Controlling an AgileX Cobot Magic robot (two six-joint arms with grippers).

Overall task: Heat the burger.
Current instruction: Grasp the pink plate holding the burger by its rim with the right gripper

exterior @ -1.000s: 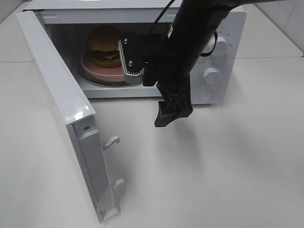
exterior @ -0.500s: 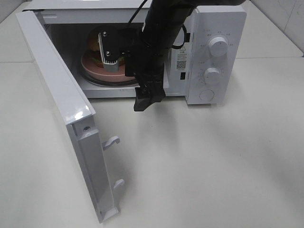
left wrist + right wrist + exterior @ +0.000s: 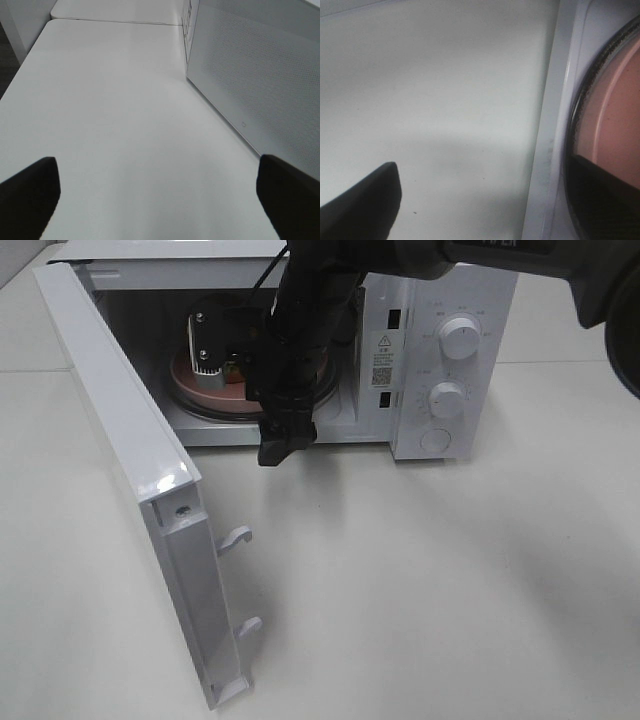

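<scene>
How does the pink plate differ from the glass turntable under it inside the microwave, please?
The pink plate is opaque; the glass turntable is see-through with a dark-looking edge. The plate is narrower and lies on top; the turntable is wider and lies beneath. Both are round and inside the open microwave.

The microwave (image 3: 485, 370) stands on the table (image 3: 450, 590); its door (image 3: 110, 410) is open to the left; the plate (image 3: 190, 382) sits inside; the right gripper (image 3: 490, 187) is by the plate.
</scene>
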